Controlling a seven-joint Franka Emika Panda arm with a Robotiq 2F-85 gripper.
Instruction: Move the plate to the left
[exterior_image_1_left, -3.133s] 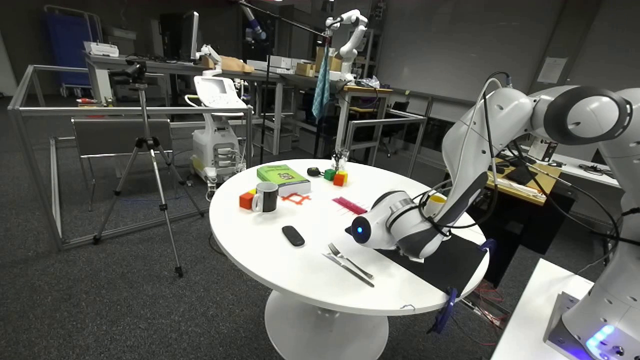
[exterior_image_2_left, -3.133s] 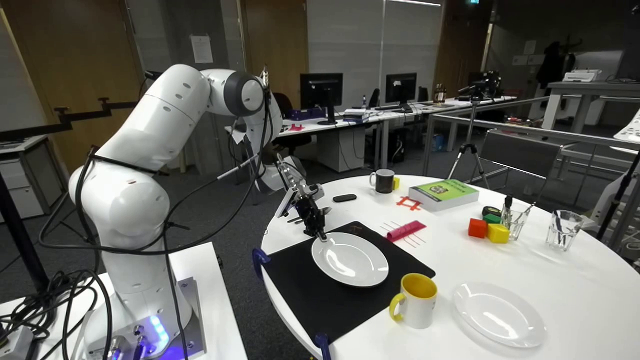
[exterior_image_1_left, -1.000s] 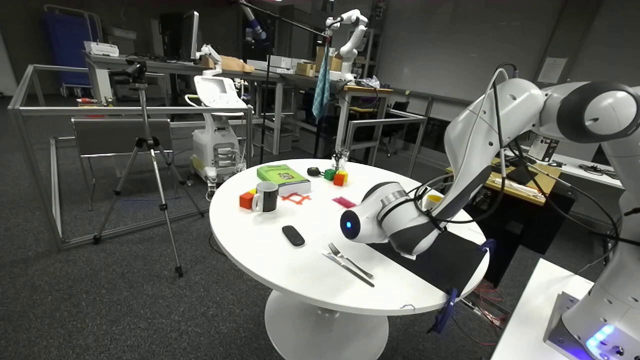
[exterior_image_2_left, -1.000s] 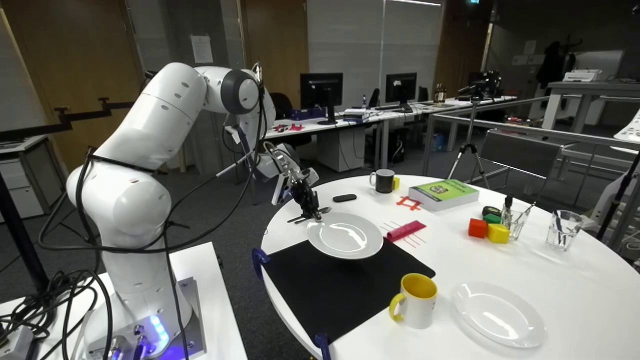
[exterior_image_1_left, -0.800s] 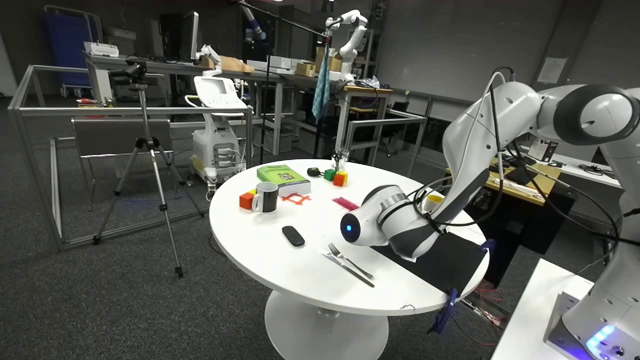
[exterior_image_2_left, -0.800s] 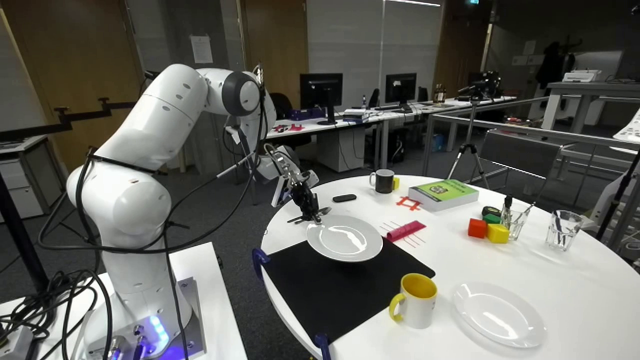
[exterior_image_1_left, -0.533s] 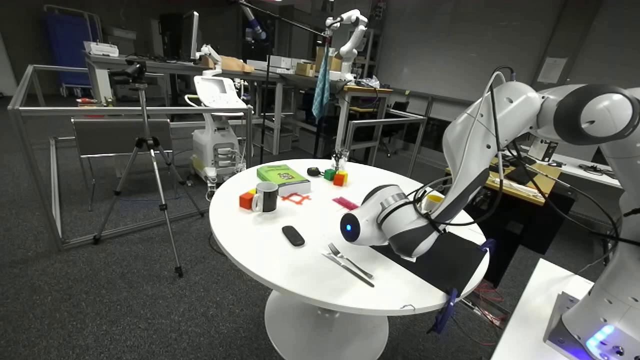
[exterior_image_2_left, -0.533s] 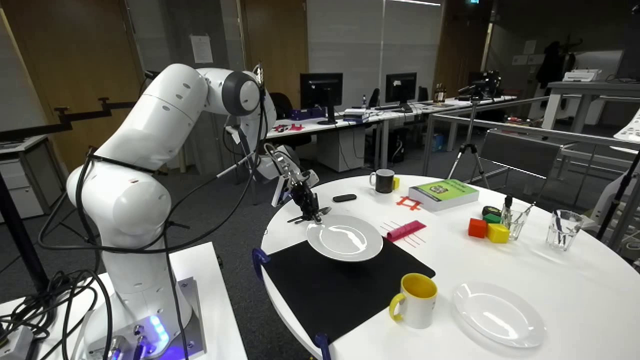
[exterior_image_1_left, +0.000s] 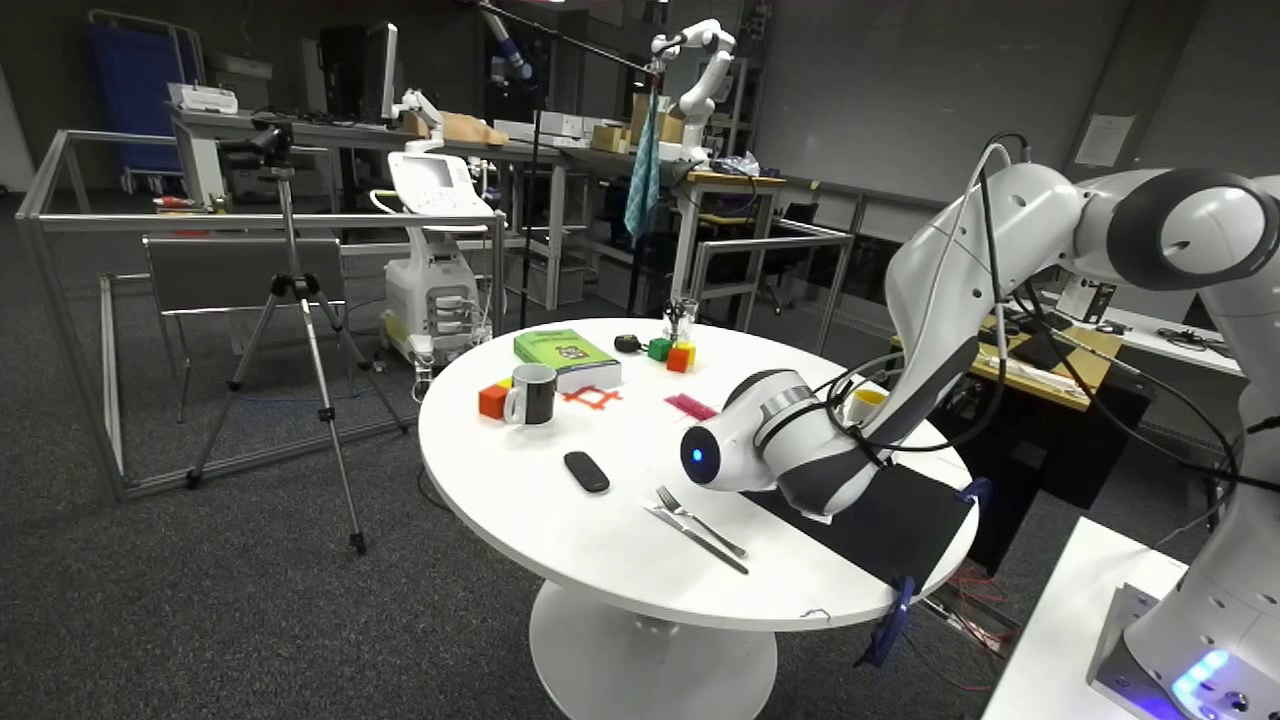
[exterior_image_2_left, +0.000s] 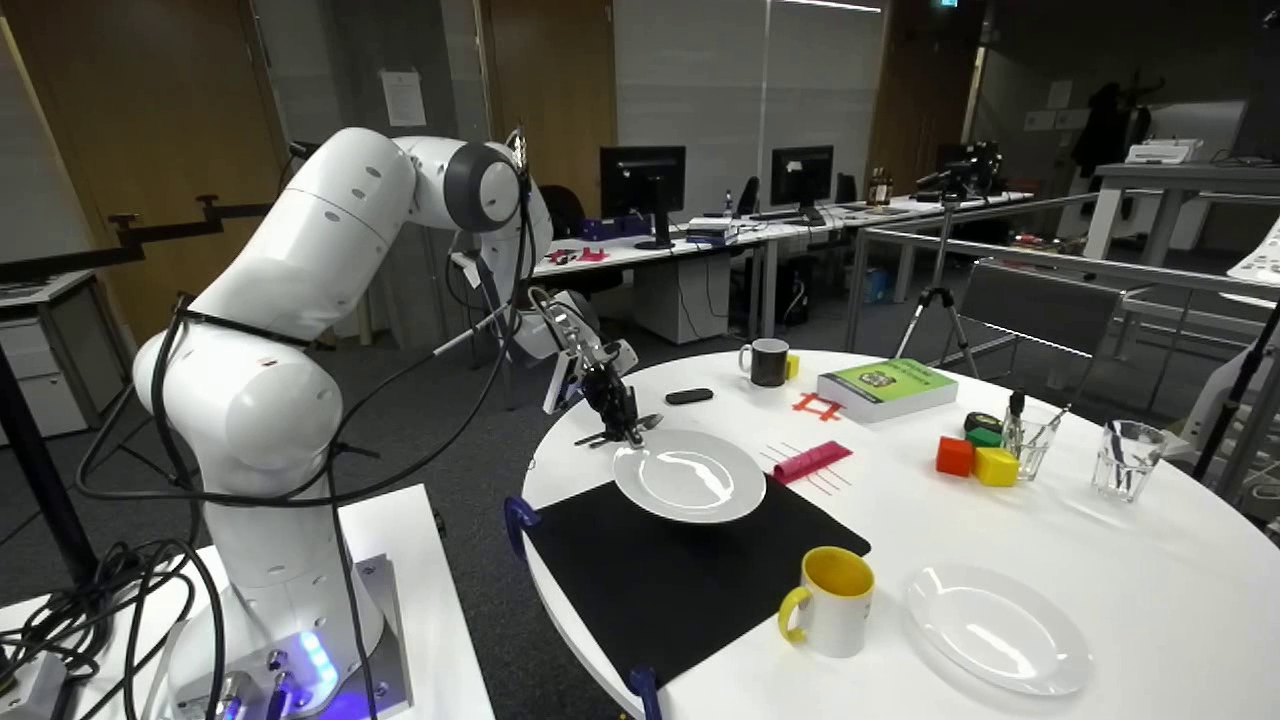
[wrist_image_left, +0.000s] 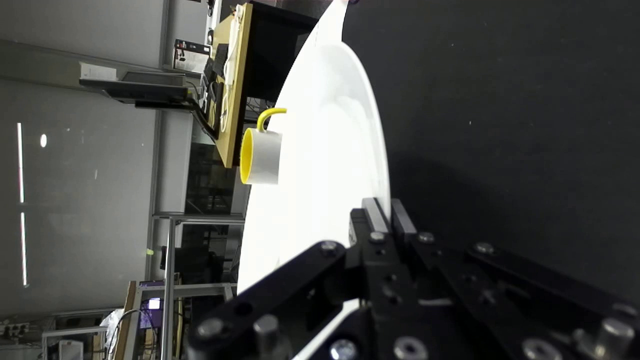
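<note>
The hand (wrist_image_left: 386, 212) is clenched on rim of plate (exterior_image_2_left: 690, 478): in wrist view one finger (wrist_image_left: 375, 216) on the face side, other on the underside, rim pinched betw. Plate is over the black placemat (exterior_image_2_left: 680, 590), prob. lifted: shadow falls on it below (height can't be told). The arm (exterior_image_1_left: 820, 470) hides the plate in an exterior view.

Key relation: hand sits at the rim nearest fork (exterior_image_1_left: 703, 523) & knife (exterior_image_1_left: 697, 541). That's robot's own L, going by how the arm faces the surface (exterior_image_2_left: 900, 505); so plate's whole body lies to the hand's R, on the side toward the yellow-handled mug (exterior_image_2_left: 845, 612). Round, no long axis to mind; only the one arm.

Hence coming move (my guess, taking "left" as the robot's): hand leads L, plate follows. Approx. midway, I'd say: grip done, carry & set-down to go. Watch: fork & knife just by the hand, so wants clearance before lowering; one-edge hold on a broad plate may let far side droop. 2nd plate (exterior_image_2_left: 998, 630) well apart, past the mug, n/a here.
</note>
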